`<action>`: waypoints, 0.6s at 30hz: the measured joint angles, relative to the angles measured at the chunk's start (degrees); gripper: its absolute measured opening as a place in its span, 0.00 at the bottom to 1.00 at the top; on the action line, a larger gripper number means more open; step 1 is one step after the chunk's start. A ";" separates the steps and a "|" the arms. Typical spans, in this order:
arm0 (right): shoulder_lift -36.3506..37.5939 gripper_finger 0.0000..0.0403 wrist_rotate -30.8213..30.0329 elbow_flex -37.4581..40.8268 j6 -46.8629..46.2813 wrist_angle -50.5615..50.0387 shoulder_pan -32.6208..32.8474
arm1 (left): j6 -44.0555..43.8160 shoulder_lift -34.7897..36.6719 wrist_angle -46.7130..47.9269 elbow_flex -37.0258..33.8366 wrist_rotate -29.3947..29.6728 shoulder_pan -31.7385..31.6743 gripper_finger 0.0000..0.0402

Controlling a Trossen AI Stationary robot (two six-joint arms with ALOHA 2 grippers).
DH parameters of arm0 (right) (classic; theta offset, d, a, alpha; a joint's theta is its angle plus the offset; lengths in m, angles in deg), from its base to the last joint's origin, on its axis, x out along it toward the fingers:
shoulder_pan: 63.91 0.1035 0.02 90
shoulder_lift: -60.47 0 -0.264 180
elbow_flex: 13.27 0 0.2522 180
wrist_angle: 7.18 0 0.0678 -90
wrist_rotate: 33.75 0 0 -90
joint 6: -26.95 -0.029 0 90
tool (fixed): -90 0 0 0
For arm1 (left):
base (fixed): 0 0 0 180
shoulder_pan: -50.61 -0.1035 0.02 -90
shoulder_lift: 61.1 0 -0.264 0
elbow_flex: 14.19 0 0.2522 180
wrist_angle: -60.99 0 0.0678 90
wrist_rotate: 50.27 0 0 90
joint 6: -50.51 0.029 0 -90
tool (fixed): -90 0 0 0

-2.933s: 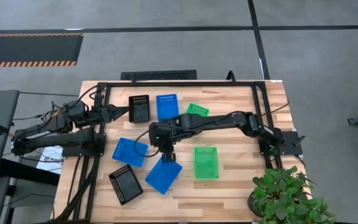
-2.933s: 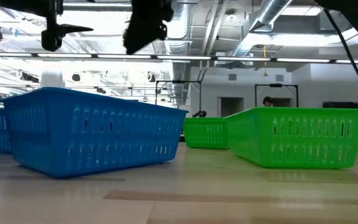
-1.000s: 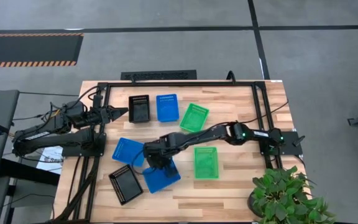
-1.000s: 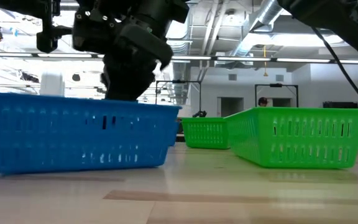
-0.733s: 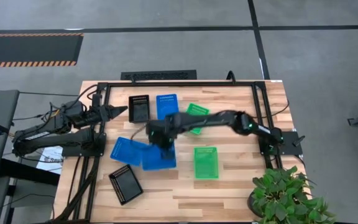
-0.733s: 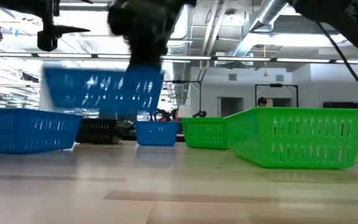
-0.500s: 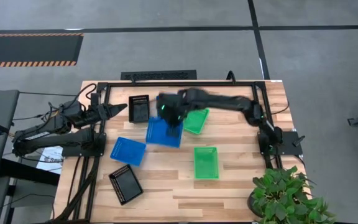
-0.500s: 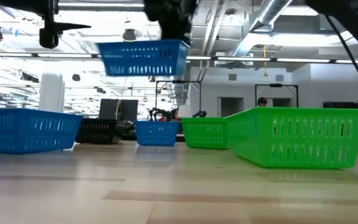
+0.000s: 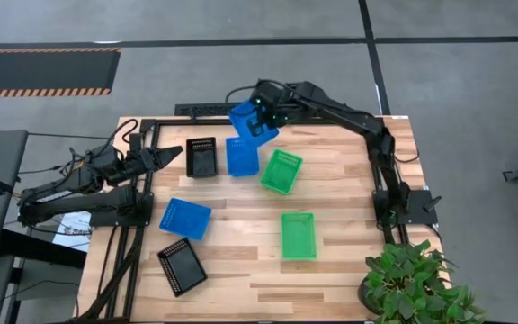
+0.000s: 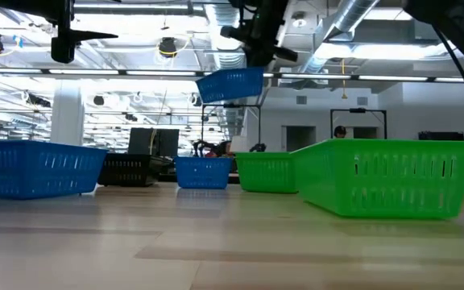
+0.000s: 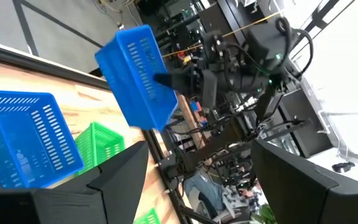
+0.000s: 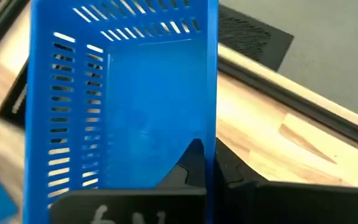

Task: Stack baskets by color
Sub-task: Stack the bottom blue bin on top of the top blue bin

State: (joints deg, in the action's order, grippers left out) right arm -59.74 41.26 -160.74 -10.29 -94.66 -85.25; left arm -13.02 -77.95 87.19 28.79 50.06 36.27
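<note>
My right gripper (image 9: 265,114) hangs high over the table's far edge, shut on a blue basket (image 9: 250,121) that the low view shows aloft and tilted (image 10: 230,84). Below it, on the wood, stand another blue basket (image 9: 242,156), a black basket (image 9: 201,157) and a green basket (image 9: 281,171). A third blue basket (image 9: 186,219), a second black one (image 9: 182,266) and a second green one (image 9: 298,235) rest on their bottoms nearer the front. My left gripper (image 9: 174,156) waits open at the table's left side, holding nothing. My right gripper pinches one side wall of the blue basket (image 12: 211,134), one finger inside the basket (image 12: 190,163) and one outside (image 12: 230,172). The fingers slant downward onto the wall's rim. The basket is lifted clear of the table and hangs tilted from the fingers.
A black frame (image 9: 259,121) runs along the table's far edge and sides. A potted plant (image 9: 416,283) stands at the near right corner. Bare wood lies in the middle of the table (image 9: 241,220) and along the front.
My right gripper, having closed, has lifted the blue basket off the near middle of the table. It has carried the basket up and toward the far edge while rolling. The basket, flat on the wood a second ago, now hangs tilted and clear, high above the far blue basket.
</note>
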 joint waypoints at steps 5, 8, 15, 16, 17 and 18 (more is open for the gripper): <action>0.00 0.01 0.02 0.00 -3.71 3.72 -0.46 | -0.29 0.00 0.04 0.00 0.01 0.00 0.68; 0.00 0.01 4.01 0.00 -2.84 6.23 -0.35 | -0.36 0.01 0.04 0.00 0.01 0.02 0.68; 7.86 0.01 7.03 -0.04 0.08 4.82 -4.43 | -1.41 -0.01 0.07 0.00 0.54 0.02 0.68; 9.52 0.01 7.07 -0.04 0.57 3.80 -5.03 | -1.66 -0.01 0.07 0.00 0.94 0.02 0.68; 11.17 0.01 6.90 -0.04 0.99 2.28 -5.58 | -1.82 -0.02 0.07 0.00 1.39 0.00 0.68; 12.66 0.01 6.13 -0.04 1.33 0.55 -5.96 | -2.11 0.00 0.09 0.00 1.84 0.02 0.68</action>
State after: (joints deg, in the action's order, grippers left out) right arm -47.07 47.38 -160.79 -8.97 -94.11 -91.21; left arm -15.13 -77.96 87.28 28.79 51.91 36.28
